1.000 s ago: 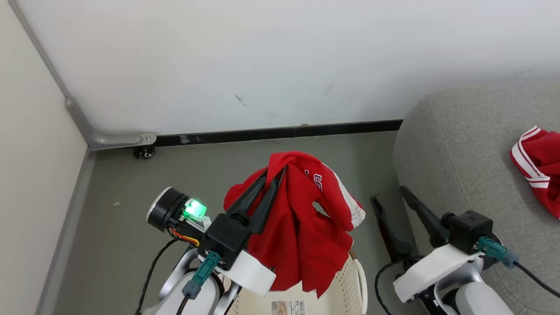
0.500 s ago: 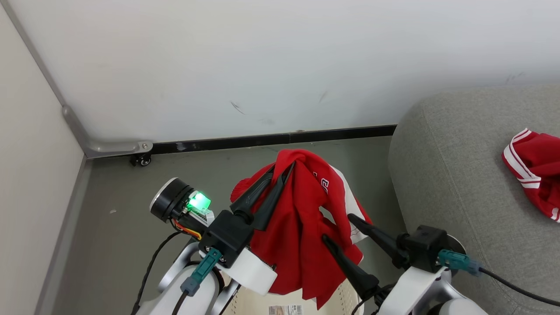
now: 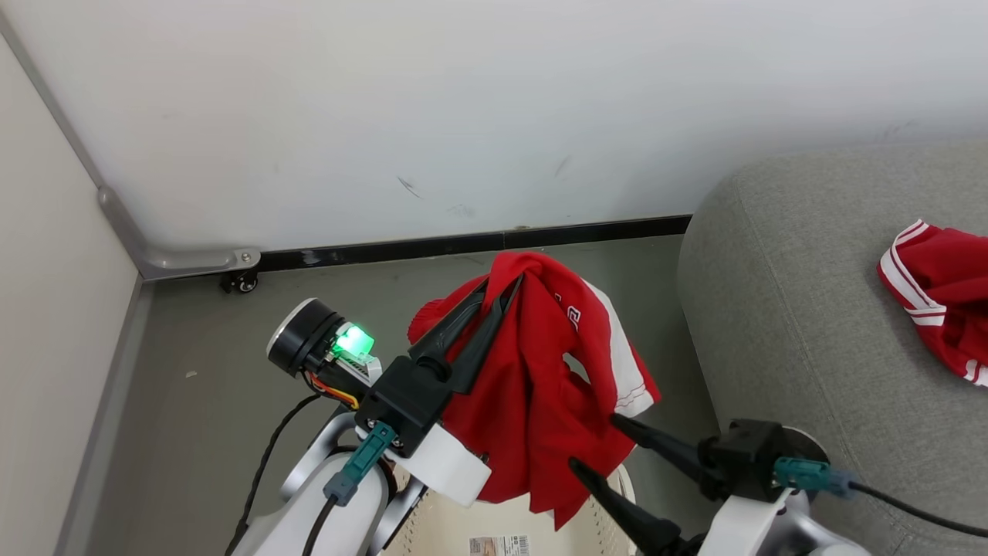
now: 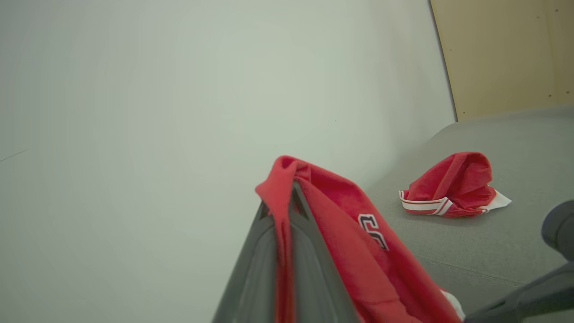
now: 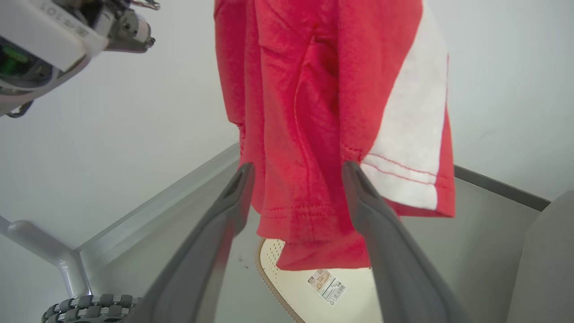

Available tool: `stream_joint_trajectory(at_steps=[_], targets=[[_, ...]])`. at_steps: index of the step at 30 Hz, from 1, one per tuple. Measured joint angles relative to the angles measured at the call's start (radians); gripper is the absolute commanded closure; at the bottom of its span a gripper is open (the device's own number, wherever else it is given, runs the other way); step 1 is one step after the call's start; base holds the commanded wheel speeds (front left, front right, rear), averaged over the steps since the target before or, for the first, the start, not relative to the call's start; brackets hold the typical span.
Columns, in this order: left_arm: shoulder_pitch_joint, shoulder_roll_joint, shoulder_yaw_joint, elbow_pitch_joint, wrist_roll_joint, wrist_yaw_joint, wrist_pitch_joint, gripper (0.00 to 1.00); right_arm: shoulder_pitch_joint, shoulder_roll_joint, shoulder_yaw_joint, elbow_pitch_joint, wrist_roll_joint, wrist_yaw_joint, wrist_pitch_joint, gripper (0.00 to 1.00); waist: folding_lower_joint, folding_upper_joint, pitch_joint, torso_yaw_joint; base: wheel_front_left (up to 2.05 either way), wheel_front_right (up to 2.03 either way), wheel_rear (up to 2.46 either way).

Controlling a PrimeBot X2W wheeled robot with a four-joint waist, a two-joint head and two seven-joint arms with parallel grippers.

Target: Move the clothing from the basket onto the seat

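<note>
My left gripper (image 3: pixel 502 284) (image 4: pixel 280 202) is shut on the top fold of the red jersey with dark lettering (image 3: pixel 540 386) (image 4: pixel 345 215) (image 5: pixel 305 89). The jersey hangs free above the cream perforated basket (image 3: pixel 444 529) (image 5: pixel 278 260). My right gripper (image 3: pixel 593 442) (image 5: pixel 297 165) is open, with its tips at the jersey's lower hem, both on the near side of the hanging cloth. The other red garment, with white stripe trim (image 3: pixel 938 286) (image 4: pixel 453 186), lies crumpled on the light grey sofa (image 3: pixel 810 309) (image 4: pixel 520 148) to the right.
A white wall with a black baseboard (image 3: pixel 478 241) runs behind. A metal bracket on a small caster (image 3: pixel 239 276) sits in the left corner on the grey floor (image 3: pixel 201 386). A beige panel (image 4: pixel 506 54) stands behind the sofa.
My right gripper has swung left from beside the sofa to the hanging jersey's hem, staying open. The left gripper with the jersey rose slightly. The camera shifted a little.
</note>
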Motion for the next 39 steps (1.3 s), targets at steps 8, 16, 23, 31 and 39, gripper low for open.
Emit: stream_joint_trajectory(at_steps=[8, 16, 23, 31, 39], targets=[[-0.004, -0.007, -0.007, 0.021, 0.008, 0.0, 0.0, 1.0, -0.032, -0.052, -0.001, -0.009, -0.017, 0.0, 0.023, 0.0, -0.0001, 0.0, 0.003, 0.003, 0.0, 0.0, 0.0], [-0.024, -0.016, -0.03, 0.033, 0.016, -0.003, 0.0, 1.0, -0.066, -0.06, 0.035, -0.006, -0.013, 0.0, 0.035, 0.0, 0.0, 0.0, 0.006, 0.011, 0.0, 0.0, 0.0], [-0.056, -0.035, -0.048, 0.04, 0.018, -0.009, 0.0, 1.0, -0.133, -0.051, 0.079, 0.031, 0.007, 0.0, 0.039, 0.0, 0.0, 0.0, 0.01, 0.019, 0.0, 0.0, 0.0], [-0.062, -0.045, -0.07, 0.045, 0.024, -0.016, 0.0, 1.0, -0.192, -0.049, 0.086, 0.105, -0.024, 0.0, 0.039, 0.0, 0.0, 0.0, 0.014, 0.033, 0.0, 0.0, 0.0], [-0.082, -0.052, -0.093, 0.044, 0.024, -0.024, 0.0, 1.0, -0.254, -0.019, 0.166, 0.164, -0.028, 0.0, 0.022, 0.69, 0.0, 0.0, 0.019, 0.043, 0.0, 0.0, 0.0]])
